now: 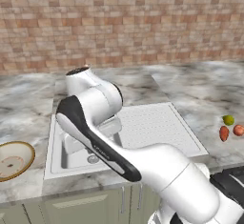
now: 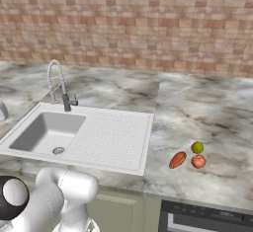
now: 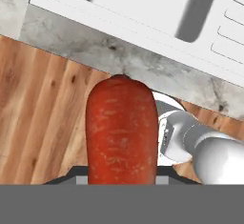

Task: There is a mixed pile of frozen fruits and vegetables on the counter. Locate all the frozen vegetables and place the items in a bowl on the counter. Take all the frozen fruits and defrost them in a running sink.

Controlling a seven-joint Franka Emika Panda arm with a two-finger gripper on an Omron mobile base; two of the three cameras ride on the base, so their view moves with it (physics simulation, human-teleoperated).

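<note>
We are finding our fingertips hidden behind the carrot-like piece (image 3: 121,130), which the gripper (image 3: 121,178) is clamping over the wooden floor (image 3: 38,118), just off the counter (image 3: 143,68) edge by the sink (image 3: 157,8). Our arm (image 1: 119,156) is folding low, covering part of the basin. The bowl (image 1: 13,160) is lying cut off at the left edge.

Quick count: two orange-red veggie pieces, one carrot-like (image 3: 121,130) up close in the hand view and one stubbier (image 2: 177,160) on the table (marbled stone), two round fruits, a yellow-green ball (image 2: 197,147) and a red-orange ball (image 2: 198,161), plus one bowl (image 1: 14,159) and one sink (image 2: 47,132).
</note>
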